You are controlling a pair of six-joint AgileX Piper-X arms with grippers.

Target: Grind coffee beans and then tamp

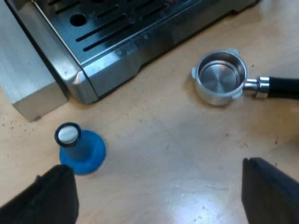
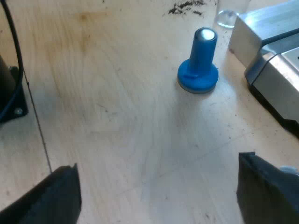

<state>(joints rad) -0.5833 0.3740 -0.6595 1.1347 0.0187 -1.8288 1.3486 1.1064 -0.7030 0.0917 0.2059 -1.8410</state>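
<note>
My left gripper [image 1: 161,189] and right gripper [image 2: 161,184] both hover spread wide over the table [image 1: 177,140]. The blue tamper [image 1: 79,149] stands upright near the machine [image 1: 117,42]; the holder [image 1: 219,77] lies loose and empty by its front.

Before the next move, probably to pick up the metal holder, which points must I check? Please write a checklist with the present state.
1. The round metal holder with a dark handle lies loose on the wooden table, nothing on it: ok.
2. The holder is empty inside, ready for grinding: ok.
3. The left gripper is open, holding nothing: ok.
4. The right gripper is open, holding nothing: ok.
5. The blue flared tamper stands upright near the silver espresso machine: ok.
6. Table clean: not ok, dark coffee specks lie by the clear glass.
</note>
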